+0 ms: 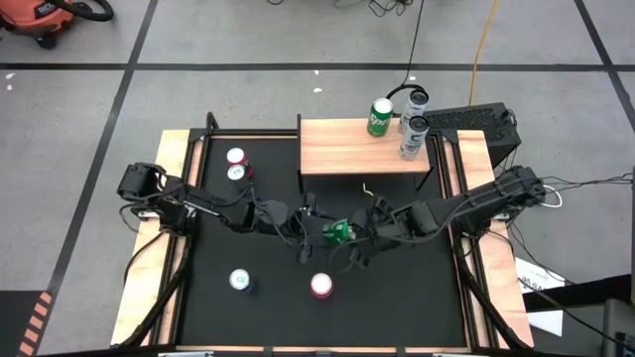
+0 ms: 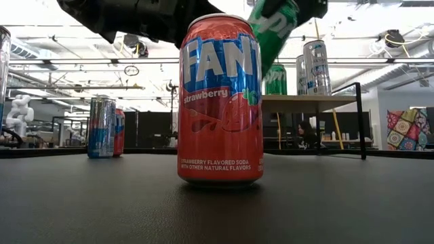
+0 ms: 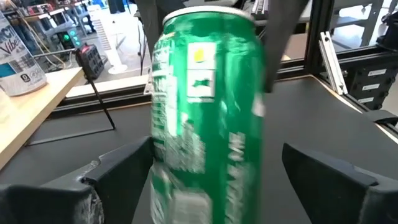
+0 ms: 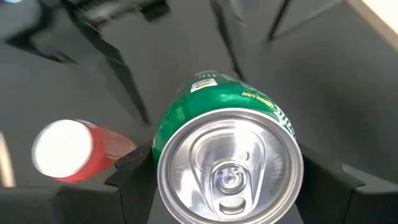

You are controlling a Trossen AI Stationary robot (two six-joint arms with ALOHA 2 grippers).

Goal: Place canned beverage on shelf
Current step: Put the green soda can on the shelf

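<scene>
A green aluminium soda can [image 1: 339, 233] hangs mid-bench, near of the wood-topped black-legged shelf [image 1: 363, 159], because the right tool [image 4: 227, 180] is clamped on it for carrying there. The left tool [image 3: 217, 168] stands spread beside the can.

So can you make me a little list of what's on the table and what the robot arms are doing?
held can: green can, mid-table, between both arms
right pincer: shut on green can
left pincer: open beside it
shelf: one green can, two silver cans
table: red can, three more cans
</scene>
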